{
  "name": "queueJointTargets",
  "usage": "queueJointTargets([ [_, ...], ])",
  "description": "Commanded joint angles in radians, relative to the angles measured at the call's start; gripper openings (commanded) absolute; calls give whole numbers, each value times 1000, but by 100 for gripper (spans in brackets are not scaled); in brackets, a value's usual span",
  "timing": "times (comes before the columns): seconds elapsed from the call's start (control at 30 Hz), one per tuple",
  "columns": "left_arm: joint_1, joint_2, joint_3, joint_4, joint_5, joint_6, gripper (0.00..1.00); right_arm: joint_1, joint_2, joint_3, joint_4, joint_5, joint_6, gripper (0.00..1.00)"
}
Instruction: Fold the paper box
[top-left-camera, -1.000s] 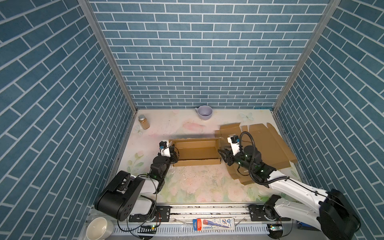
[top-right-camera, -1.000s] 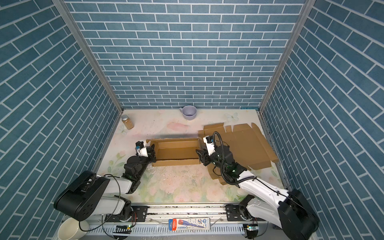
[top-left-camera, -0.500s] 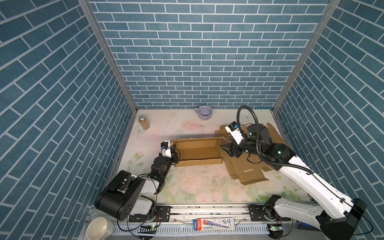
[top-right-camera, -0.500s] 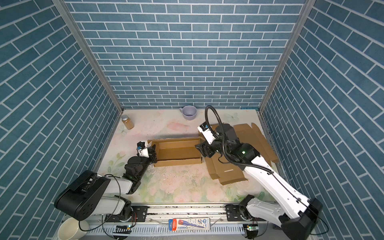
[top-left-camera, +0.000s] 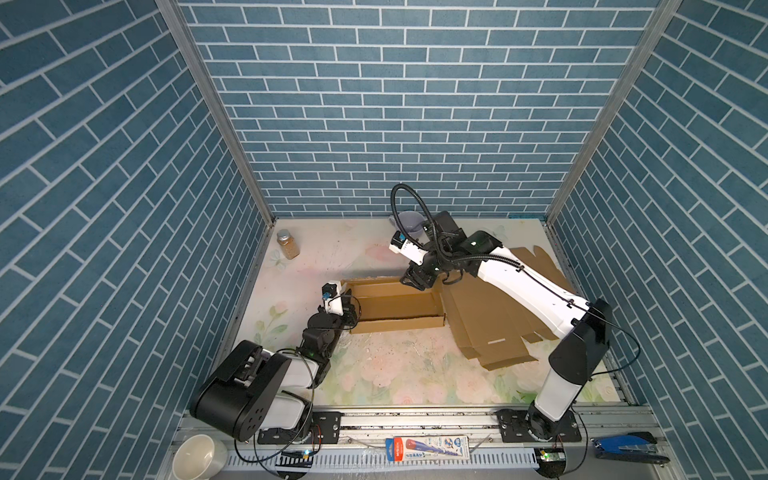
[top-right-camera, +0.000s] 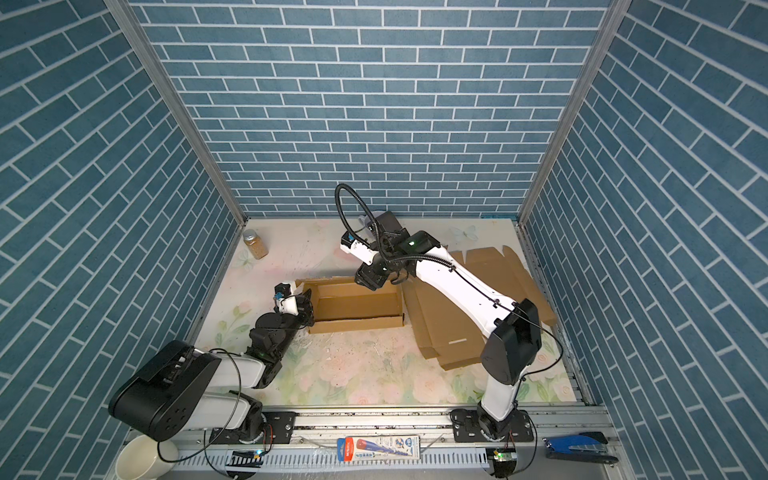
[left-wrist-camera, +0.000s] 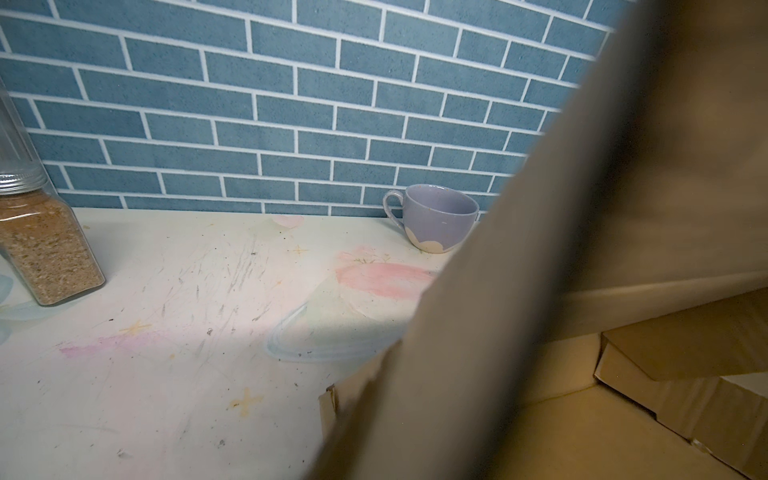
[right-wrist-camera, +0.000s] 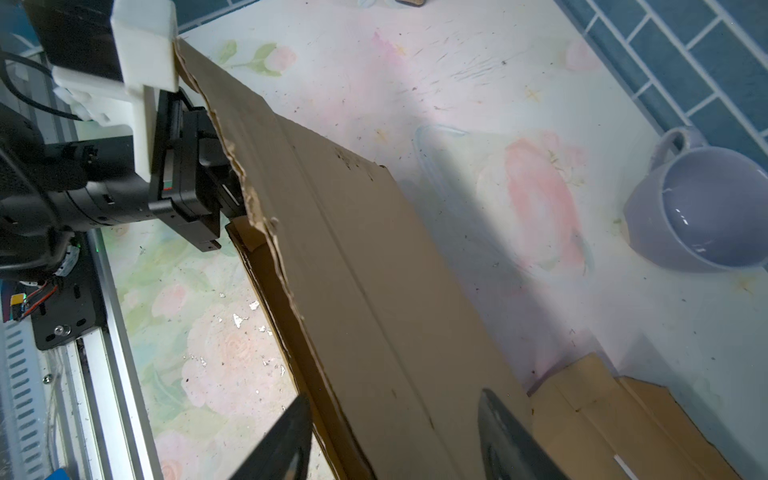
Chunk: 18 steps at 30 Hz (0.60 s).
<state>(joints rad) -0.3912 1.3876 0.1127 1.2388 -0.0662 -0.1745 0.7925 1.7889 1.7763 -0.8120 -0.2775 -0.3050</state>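
The brown paper box (top-left-camera: 395, 305) (top-right-camera: 357, 307) lies mid-table as a half-raised tray, and its flat lid panels (top-left-camera: 490, 328) spread to the right. My left gripper (top-left-camera: 353, 307) (top-right-camera: 309, 305) is shut on the tray's left end. In the right wrist view its jaws meet the ragged cardboard edge (right-wrist-camera: 249, 195). Cardboard (left-wrist-camera: 561, 291) fills the left wrist view and hides those fingers. My right gripper (top-left-camera: 415, 282) (right-wrist-camera: 395, 440) hangs open over the right end of the far wall. Its fingers (right-wrist-camera: 286, 440) stand on either side of the leaning panel.
A purple mug (left-wrist-camera: 436, 216) (right-wrist-camera: 702, 208) stands by the back wall, just behind my right wrist. A spice jar (top-left-camera: 287, 244) (left-wrist-camera: 41, 241) is at the back left. Off the table's front are a white bowl (top-left-camera: 199, 457), a packet (top-left-camera: 428, 446) and a blue stapler (top-left-camera: 623, 446).
My right arm has risen from low at the box's right end and swung back over the far wall. The left arm has stayed put.
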Motion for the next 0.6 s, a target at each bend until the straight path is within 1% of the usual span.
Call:
queueJointTargets([
  [0.0, -13, 28, -15, -99, 17, 13, 0, 2, 55, 106, -107, -57, -105, 51],
  [0.1, -12, 31, -13, -99, 16, 13, 0, 3, 102, 154, -157, -104, -117, 38],
  [0.17, -12, 31, -13, -99, 14, 13, 0, 2, 112, 155, -168, -132, -120, 28],
  [0.23, -12, 29, -12, -102, 12, 12, 0, 2, 114, 143, -170, -154, -121, 19],
  [0.33, -12, 22, -12, -108, 1, 8, 0, 3, 104, 93, -147, -170, -121, 9],
  [0.37, -12, 16, -11, -115, -3, 5, 2, 2, 94, 64, -124, -174, -121, 7],
  [0.43, -12, -6, -12, -137, -13, 3, 9, 2, 62, -32, -39, -188, -105, 4],
  [0.5, -12, -32, -14, -157, -26, 3, 19, 3, 25, -140, 85, -200, -75, 1],
  [0.57, -12, -59, -19, -171, -44, -3, 26, 2, -8, -241, 216, -219, -38, 0],
])
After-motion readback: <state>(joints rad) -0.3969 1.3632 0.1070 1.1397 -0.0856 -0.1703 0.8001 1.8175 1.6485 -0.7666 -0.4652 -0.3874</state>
